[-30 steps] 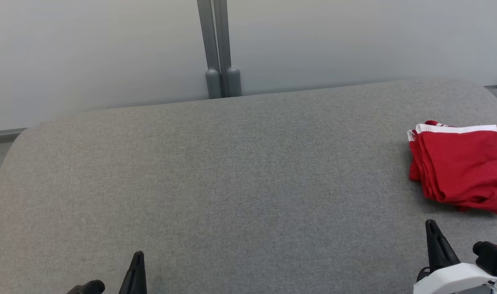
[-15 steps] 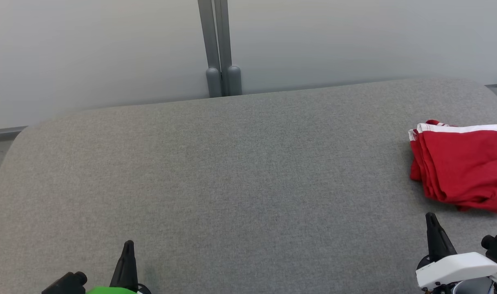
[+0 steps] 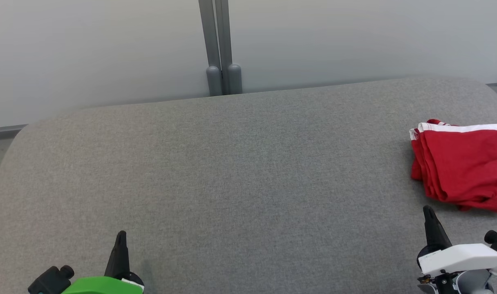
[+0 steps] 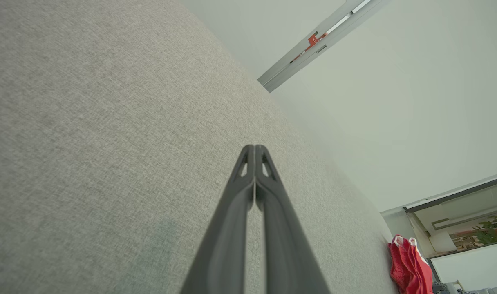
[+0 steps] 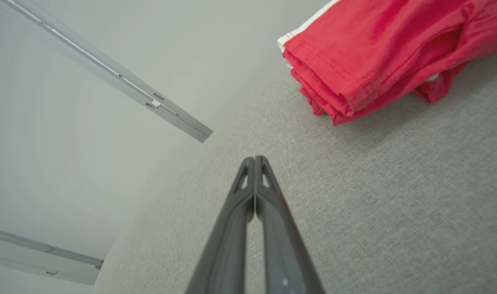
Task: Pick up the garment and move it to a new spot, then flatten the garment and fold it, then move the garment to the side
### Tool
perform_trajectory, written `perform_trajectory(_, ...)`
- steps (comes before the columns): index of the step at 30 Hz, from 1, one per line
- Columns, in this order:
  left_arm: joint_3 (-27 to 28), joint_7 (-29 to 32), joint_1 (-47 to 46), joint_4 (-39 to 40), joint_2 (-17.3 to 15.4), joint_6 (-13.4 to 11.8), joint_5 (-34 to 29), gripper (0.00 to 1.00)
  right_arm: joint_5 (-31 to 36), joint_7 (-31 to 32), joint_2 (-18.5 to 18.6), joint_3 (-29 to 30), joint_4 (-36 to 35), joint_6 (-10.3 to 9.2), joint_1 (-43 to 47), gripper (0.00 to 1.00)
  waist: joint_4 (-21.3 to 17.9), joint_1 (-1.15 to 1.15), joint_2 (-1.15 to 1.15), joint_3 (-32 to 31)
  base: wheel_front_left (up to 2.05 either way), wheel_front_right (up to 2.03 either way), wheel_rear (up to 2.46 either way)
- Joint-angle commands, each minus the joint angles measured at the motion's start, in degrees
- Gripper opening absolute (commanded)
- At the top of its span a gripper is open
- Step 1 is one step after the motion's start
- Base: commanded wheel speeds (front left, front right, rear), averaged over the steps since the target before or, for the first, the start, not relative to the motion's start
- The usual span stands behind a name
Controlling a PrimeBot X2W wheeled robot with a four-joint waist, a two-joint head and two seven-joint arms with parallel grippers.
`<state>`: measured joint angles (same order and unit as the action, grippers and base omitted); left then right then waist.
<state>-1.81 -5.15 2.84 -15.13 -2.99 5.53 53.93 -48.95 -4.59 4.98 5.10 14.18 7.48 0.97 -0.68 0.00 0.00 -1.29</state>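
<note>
"Garment [image 3: 461, 163] first: folded, or loose?"

"Folded. It's red, with a white band along its far edge. Let me go across from the left, though. At the lower left the left gripper [image 3: 121, 237] sits over the grey fabric surface [image 3: 232, 171], its two dark fingers pressed together with nothing between them."

"And the middle?"

"Grey fabric runs up to the far edge, where two grey posts [image 3: 223, 79] stand side by side against the pale wall [image 3: 89, 53]."

"The right side?"

"At the lower right is the right gripper [image 3: 428, 212], fingers likewise closed tip to tip and empty. It points toward the near edge of the garment, close to it but not touching. The garment lies on the surface at the far right, partly cut off by the head view's edge and well apart from the left gripper."
</note>
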Motion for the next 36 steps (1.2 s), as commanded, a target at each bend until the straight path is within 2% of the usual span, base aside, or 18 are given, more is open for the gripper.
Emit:
perform_trajectory(1, 0.6, 0.4, -1.7, 0.8, -0.6, 0.3, 1.8, 0.00, -1.9, 0.5, 0.2, 0.3, -0.7, 0.01, -1.4, 0.00, 0.0, 0.00, 0.00, 0.0, 0.00, 0.00, 0.00)
perform_trajectory(36, 4.2, 5.9, -5.8, 1.1, -0.7, 1.2, 21.1, 0.00, -23.4, 6.1, -1.0, 0.9, -0.5, 0.02, -4.6, 0.00, 0.3, 0.00, 0.00, 0.6, 0.00, 0.00, 0.00)
